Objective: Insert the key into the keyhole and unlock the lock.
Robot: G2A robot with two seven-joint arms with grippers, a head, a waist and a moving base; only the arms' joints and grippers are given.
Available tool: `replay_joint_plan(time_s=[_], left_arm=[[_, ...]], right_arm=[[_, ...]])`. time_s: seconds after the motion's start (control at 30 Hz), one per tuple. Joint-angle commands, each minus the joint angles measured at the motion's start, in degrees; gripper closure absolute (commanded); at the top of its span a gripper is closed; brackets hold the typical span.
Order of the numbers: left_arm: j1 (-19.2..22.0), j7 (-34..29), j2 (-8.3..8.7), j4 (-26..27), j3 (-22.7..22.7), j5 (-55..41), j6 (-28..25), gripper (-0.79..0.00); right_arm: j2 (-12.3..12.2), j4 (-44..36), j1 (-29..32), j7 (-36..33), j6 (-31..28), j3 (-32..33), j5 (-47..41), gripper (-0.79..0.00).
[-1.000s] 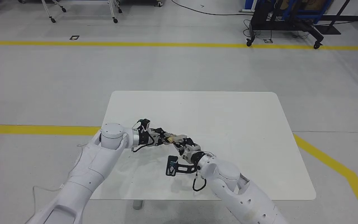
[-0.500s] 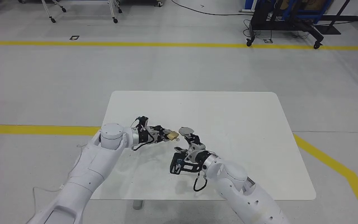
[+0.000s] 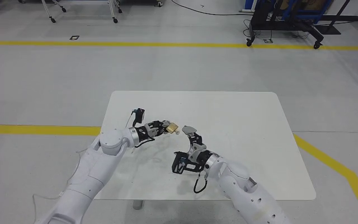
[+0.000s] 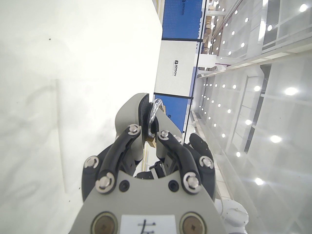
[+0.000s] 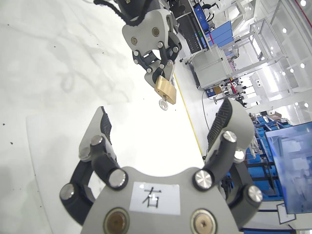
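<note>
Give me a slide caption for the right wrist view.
Left tool holds the brass lock, key inserted, before the open right tool.

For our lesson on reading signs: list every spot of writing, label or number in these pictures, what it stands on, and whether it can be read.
Left sticker, on the left gripper base: one printed character, clear, cut by the picture edge.
Right sticker, on the right gripper base: one printed character, clear.
Wall panels: a brand logo, not quoted here.
Padlock: no marking readable.
Far screen: blurred, unreadable.
</note>
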State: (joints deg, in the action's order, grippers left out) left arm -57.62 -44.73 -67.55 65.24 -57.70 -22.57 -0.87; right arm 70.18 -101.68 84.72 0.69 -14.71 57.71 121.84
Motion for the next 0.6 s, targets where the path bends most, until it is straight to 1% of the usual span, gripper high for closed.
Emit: replay_joint_plan(time_s=[0.0, 0.03, 0.1, 0.17, 0.2, 0.23, 0.27, 0.37, 0.47, 0.53, 0.57], left_arm=[[-0.4, -0.1, 0.06, 0.5, -0.5, -0.5, -0.1, 0.0], [-0.6, -0.1, 0.07, 0.7, -0.7, -0.8, -0.1, 0.0], [-0.8, -0.1, 0.09, 1.0, -0.9, -0.7, -0.5, 0.0], [-1.1, -0.3, 0.13, 1.4, -1.2, -0.6, -1.1, 0.0], [-1.3, -0.3, 0.16, 1.5, -1.3, -0.5, -1.2, 0.0], [-1.4, -0.2, 0.18, 1.7, -1.5, -0.5, -1.5, 0.0], [-1.6, -0.2, 0.2, 1.8, -1.7, -0.6, -1.8, 0.0], [-2.0, -0.3, 0.28, 2.4, -2.2, -0.2, -3.4, 0.0], [-2.6, -0.5, 0.43, 3.5, -2.4, 1.7, -6.5, 0.0], [-3.3, -1.3, 0.55, 4.2, -2.4, 2.9, -8.9, 0.0], [-3.5, -2.0, 0.61, 4.4, -2.4, 3.1, -9.4, 0.0]], right_arm=[[0.0, 0.0, 0.4, 1.0, 0.7, 0.6, -1.8, -0.736], [0.0, 0.2, 0.6, 1.6, 1.1, 0.7, -2.7, -0.597], [0.1, 0.7, 0.8, 2.7, 2.1, 0.8, -3.9, -0.376], [0.2, 1.8, 0.8, 3.8, 2.7, 0.5, -5.1, -0.289], [0.3, 2.5, 0.7, 4.3, 2.6, 0.3, -5.6, -0.228], [0.3, 3.1, 0.4, 4.6, 2.4, 0.1, -6.1, -0.132], [0.4, 3.5, 0.2, 5.0, 2.0, 0.0, -6.5, -0.009], [0.3, 4.6, -0.3, 7.0, -0.4, 0.0, -7.8, 0.0], [-0.5, 5.3, -1.1, 11.6, -9.6, 1.2, -8.7, 0.0], [-1.6, 5.8, -2.2, 16.0, -17.9, 3.0, -7.6, 0.0], [-2.0, 6.3, -2.4, 18.4, -19.7, 4.5, -7.6, 0.0]])
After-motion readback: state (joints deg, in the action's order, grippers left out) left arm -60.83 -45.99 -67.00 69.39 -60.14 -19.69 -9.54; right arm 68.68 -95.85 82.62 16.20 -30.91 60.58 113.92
